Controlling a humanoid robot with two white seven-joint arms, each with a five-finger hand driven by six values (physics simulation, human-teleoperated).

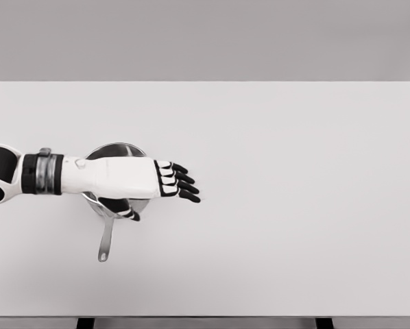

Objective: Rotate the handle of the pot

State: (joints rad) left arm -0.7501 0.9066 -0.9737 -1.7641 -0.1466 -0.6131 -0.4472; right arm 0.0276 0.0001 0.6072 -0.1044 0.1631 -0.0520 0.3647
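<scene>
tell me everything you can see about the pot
The pot is a small, shiny metal pan with a round body and one long thin handle pointing toward the table's near edge. It sits upright on the white table, left of centre. The left hand covers most of it; contact is unclear.

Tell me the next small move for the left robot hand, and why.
Probably draw the left robot hand back and down toward the handle. It now lies flat above the pot with fingers extended to the right, holding nothing, while the handle points toward the table's near edge, ungrasped.
</scene>
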